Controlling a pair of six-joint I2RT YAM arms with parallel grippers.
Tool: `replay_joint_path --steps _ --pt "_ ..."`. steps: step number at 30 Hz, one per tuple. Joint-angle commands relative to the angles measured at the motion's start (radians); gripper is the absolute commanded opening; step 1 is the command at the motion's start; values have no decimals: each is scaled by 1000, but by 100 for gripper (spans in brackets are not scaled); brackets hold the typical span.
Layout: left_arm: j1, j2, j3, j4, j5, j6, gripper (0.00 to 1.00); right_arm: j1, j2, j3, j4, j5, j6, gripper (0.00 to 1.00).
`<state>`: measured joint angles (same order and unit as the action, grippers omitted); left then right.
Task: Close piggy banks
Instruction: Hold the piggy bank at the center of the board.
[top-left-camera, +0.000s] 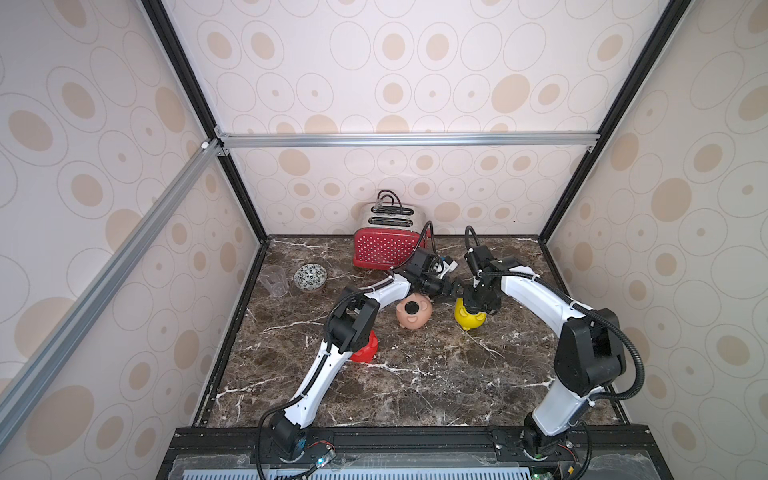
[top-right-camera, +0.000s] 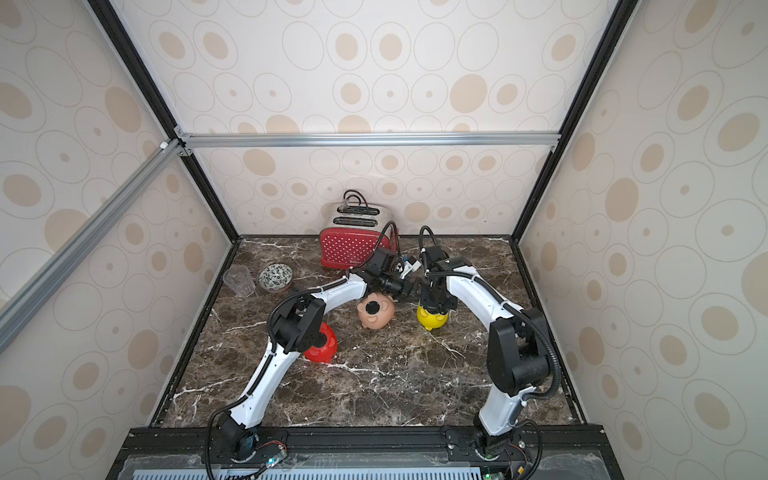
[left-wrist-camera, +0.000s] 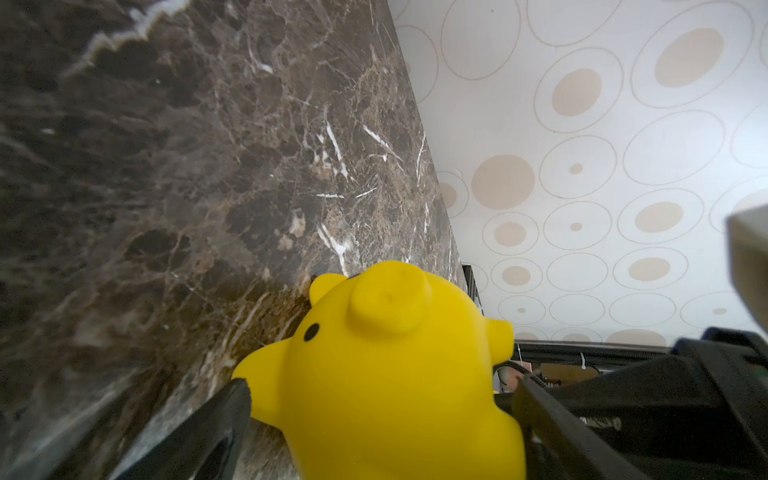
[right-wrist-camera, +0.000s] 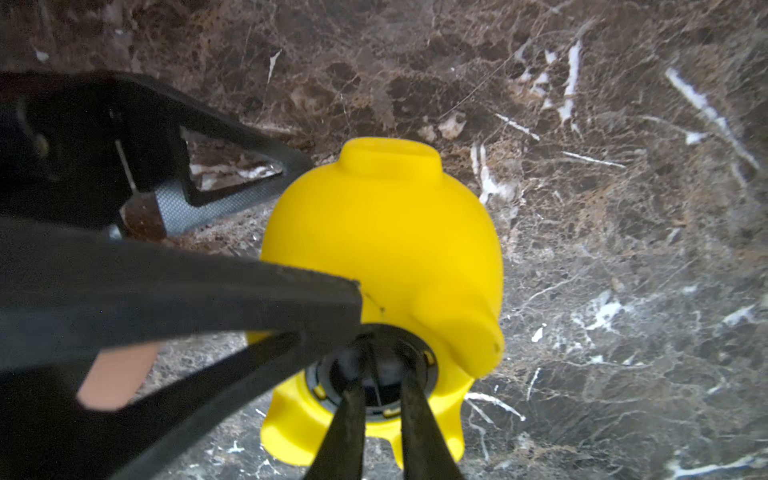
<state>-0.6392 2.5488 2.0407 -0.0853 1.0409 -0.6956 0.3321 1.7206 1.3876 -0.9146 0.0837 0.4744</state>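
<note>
Near the toaster (top-left-camera: 386, 249), off its right front corner, the yellow piggy bank (top-left-camera: 469, 319) lies belly-up on the table (top-left-camera: 415, 382). The left gripper (left-wrist-camera: 380, 390) stands wide, fingers (left-wrist-camera: 224, 419) flanking its body. The right gripper (right-wrist-camera: 380, 374) hangs above, jaws narrowly parted at the black plug (right-wrist-camera: 388, 353) in the belly hole.

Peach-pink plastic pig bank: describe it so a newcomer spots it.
Find the red polka-dot toaster at the back of the brown marble tabletop. Just in front lies the peach-pink plastic pig bank, between a red plastic pig and a yellow plastic pig. Its pale colour and upward-facing black circle set it apart.
</note>
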Motion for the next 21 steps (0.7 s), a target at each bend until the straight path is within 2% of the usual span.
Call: replay_joint_path --steps 1,21 --pt "10 -40 27 -48 -35 29 99 -7 -59 18 -46 24 -13 22" --pt "35 -90 56 -118 -59 68 99 -7 -145 14 -81 42 -33 23"
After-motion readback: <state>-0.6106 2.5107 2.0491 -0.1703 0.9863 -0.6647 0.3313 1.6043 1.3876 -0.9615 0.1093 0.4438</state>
